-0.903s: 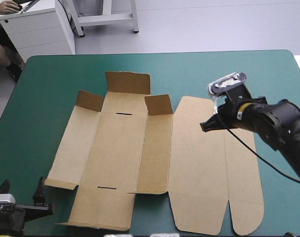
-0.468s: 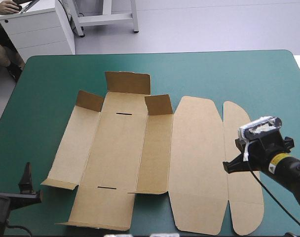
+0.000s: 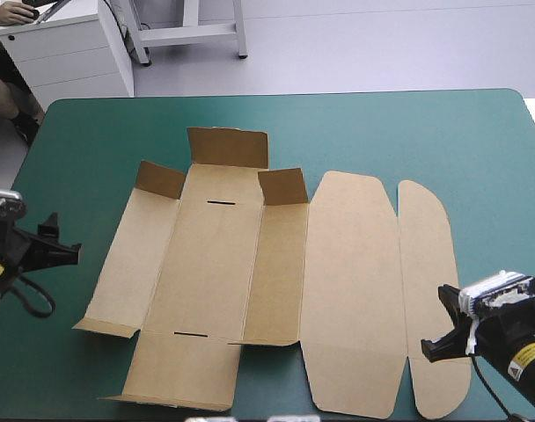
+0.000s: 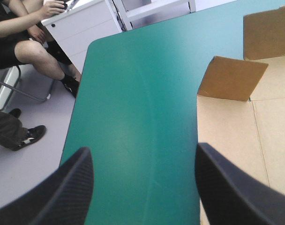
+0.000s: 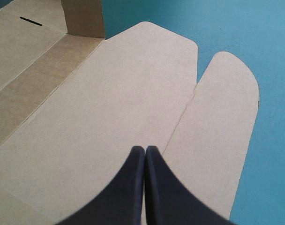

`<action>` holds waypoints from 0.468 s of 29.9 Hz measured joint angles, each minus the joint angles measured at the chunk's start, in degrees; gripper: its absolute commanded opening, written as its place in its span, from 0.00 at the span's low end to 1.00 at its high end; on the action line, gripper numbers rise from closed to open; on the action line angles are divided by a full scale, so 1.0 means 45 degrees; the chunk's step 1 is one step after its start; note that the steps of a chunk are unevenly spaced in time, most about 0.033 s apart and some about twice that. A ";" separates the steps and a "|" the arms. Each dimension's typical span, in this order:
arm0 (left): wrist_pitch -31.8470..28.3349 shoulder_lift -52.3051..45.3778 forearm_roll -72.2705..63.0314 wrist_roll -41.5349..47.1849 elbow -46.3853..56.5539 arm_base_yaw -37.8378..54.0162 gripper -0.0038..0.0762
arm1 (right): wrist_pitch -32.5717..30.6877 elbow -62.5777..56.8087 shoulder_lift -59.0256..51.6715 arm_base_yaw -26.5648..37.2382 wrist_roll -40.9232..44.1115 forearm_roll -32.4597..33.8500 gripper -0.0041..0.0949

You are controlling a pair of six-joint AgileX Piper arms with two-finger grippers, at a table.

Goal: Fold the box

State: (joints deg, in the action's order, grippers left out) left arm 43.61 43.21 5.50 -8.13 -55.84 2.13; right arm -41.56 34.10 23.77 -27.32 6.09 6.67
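The teal-green cover (image 3: 382, 132) bears the brown box (image 3: 215, 264) lying flat mid-table with three small far flaps raised, the left gripper (image 4: 143, 147) spread near its left edge, the right gripper (image 5: 145, 149) pressed together above its right-hand panels.

The middle of the teal-green cover (image 3: 408, 132) is being taken up by the brown box (image 3: 338, 281), a flat cut sheet with three short flaps being held upright at its far end. The left gripper (image 3: 63, 249) is being held near the cover's left edge, apart from the sheet; the right gripper (image 3: 430, 349) is being held over its near right flap.
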 measured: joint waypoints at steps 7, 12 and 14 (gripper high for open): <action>0.1097 0.2694 -0.0268 -0.0038 -0.1389 0.0000 0.58 | -0.0058 -0.0977 -0.1409 0.0000 0.0010 0.0040 0.02; 0.1891 0.3833 -0.0496 -0.0165 -0.1766 0.0380 0.58 | -0.0189 -0.1271 -0.1783 0.0000 0.0010 -0.0057 0.02; 0.2148 0.4235 -0.0871 -0.0387 -0.1874 0.0879 0.58 | -0.0199 -0.1271 -0.1801 0.0000 0.0010 -0.0145 0.02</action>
State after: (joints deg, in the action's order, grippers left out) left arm 53.27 62.27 1.58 -9.87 -64.27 6.09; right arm -42.45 28.38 15.66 -27.32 6.14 6.02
